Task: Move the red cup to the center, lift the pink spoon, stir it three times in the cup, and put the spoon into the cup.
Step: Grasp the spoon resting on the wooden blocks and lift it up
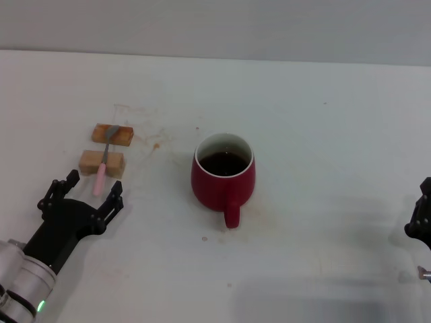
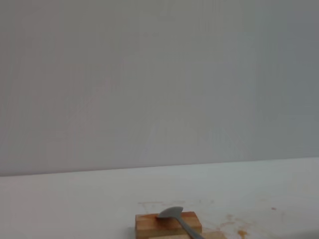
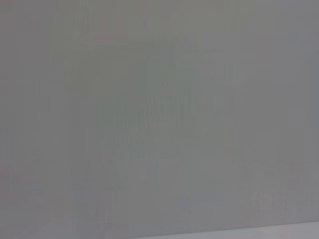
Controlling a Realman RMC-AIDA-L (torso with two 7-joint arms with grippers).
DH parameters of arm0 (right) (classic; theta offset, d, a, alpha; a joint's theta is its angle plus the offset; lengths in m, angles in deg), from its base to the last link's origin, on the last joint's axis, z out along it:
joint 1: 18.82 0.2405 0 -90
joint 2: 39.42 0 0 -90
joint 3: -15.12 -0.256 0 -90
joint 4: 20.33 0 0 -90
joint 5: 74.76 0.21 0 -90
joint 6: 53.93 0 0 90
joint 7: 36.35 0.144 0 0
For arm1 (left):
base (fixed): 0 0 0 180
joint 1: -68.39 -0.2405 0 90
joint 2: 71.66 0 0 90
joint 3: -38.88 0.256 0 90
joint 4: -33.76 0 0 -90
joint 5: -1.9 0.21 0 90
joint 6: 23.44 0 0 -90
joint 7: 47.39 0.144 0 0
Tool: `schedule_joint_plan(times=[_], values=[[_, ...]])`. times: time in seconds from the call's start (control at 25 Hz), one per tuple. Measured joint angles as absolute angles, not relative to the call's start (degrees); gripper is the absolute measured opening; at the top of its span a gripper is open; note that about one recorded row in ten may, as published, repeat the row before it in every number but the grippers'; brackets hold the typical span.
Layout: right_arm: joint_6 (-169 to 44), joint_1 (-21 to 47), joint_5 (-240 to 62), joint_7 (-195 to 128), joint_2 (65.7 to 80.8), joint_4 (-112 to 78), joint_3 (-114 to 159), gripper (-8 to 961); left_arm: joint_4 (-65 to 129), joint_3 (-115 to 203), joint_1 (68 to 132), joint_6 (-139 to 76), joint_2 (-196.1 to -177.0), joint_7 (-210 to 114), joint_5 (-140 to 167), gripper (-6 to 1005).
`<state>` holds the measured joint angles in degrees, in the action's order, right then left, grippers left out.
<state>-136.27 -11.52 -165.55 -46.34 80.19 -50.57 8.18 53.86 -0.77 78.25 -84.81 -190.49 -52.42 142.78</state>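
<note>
Right now the white table [image 1: 323,148] is carrying the red cup [image 1: 223,176] near its middle, so the spoon pickup is coming up. The left gripper [image 1: 86,195], fingers spread and empty, is sitting just short of the pink spoon [image 1: 104,160], which is lying across 2 wooden blocks [image 1: 102,163]; next it needs to be closing on the handle. The right gripper [image 1: 421,219] is waiting at the table's edge; it is empty, but I cannot tell whether it is open or shut. No writing is showing anywhere.

The red cup [image 1: 223,180] stands upright mid-table, glossy, white inside, holding dark liquid, its handle pointing to six o'clock. At its nine o'clock, well apart, the pink spoon [image 1: 105,159] lies with its metal bowl toward twelve.
</note>
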Motion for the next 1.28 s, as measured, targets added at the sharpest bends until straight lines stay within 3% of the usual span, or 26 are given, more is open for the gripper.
schedule_joint_plan(times=[1.2, 1.28], values=[[-136.10, -11.44, -165.65, -46.28, 80.20, -50.74, 8.26, 0, 54.59, -0.82, 79.09, -82.92, -190.57, -52.65, 142.09, 813], [-136.10, -11.44, -165.65, -46.28, 80.20, -50.74, 8.26, 0, 54.58, -0.70, 79.18, -82.84, -190.57, -52.64, 142.09, 748]])
